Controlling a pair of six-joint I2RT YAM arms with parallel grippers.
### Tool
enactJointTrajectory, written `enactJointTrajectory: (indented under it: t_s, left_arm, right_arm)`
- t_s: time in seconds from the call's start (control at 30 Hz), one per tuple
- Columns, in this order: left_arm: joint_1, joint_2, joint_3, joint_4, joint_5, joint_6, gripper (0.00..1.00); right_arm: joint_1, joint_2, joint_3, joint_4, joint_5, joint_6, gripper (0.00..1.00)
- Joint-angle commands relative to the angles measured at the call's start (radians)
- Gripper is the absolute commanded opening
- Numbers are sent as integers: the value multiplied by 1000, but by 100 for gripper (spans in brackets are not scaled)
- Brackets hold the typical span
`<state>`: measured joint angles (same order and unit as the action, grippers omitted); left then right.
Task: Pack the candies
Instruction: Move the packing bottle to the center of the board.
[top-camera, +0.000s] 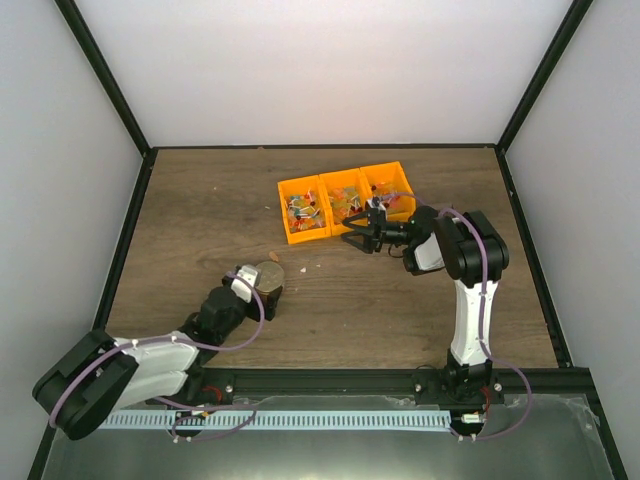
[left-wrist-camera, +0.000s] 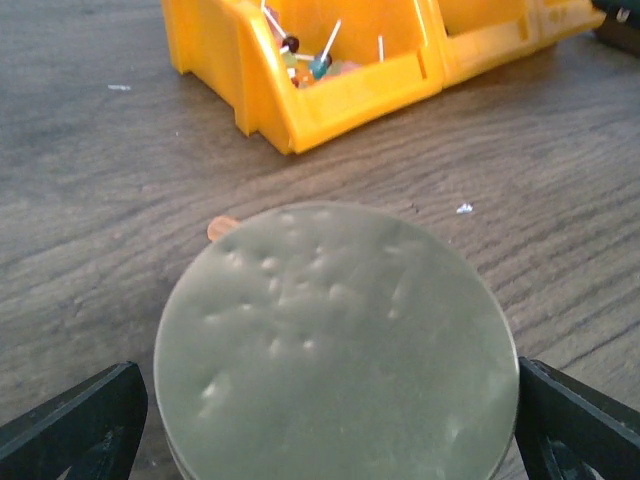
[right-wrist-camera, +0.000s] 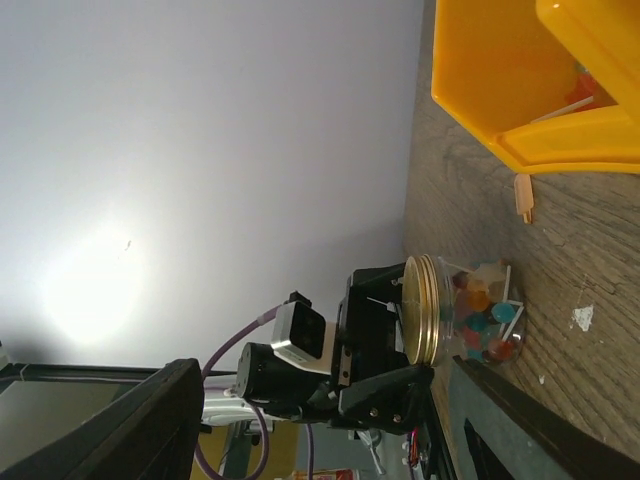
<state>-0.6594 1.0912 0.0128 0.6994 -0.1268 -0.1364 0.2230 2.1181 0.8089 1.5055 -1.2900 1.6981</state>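
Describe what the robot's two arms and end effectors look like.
The left arm and right arm have white and black links, with lilac cables looping alongside. The left end effector and right end effector are black, with tapered fingers.

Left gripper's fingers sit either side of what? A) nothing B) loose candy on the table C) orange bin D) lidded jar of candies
D: the left wrist view shows the left gripper straddling a round lid; the right wrist view shows that lid on a clear jar of candies.
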Motion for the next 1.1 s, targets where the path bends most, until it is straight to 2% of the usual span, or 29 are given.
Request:
enactJointTrajectory:
  t_s: [0.0,0.33,0.6,0.73,0.83,1.07]
  left_arm:
    - [-6,19,-7,-20,5,27,100]
    - [-5,85,28,-18,16,39,100]
    - [-5,268,59,145,27,55,100]
    - [-5,297,40,226,-16,84,100]
    - [-3,335,36,276,2,99,100]
    - [-2,420,80,294,29,89,90]
  right_arm:
    - [-17,17,9,95,-9,8,68]
    - [-26,37,27,106,-9,24,68]
    - [-31,54,42,126,-24,48,68]
    - [-43,54,44,119,-28,48,68]
    - [-48,59,50,116,-27,49,68]
    - [-48,79,75,115,-22,58,68]
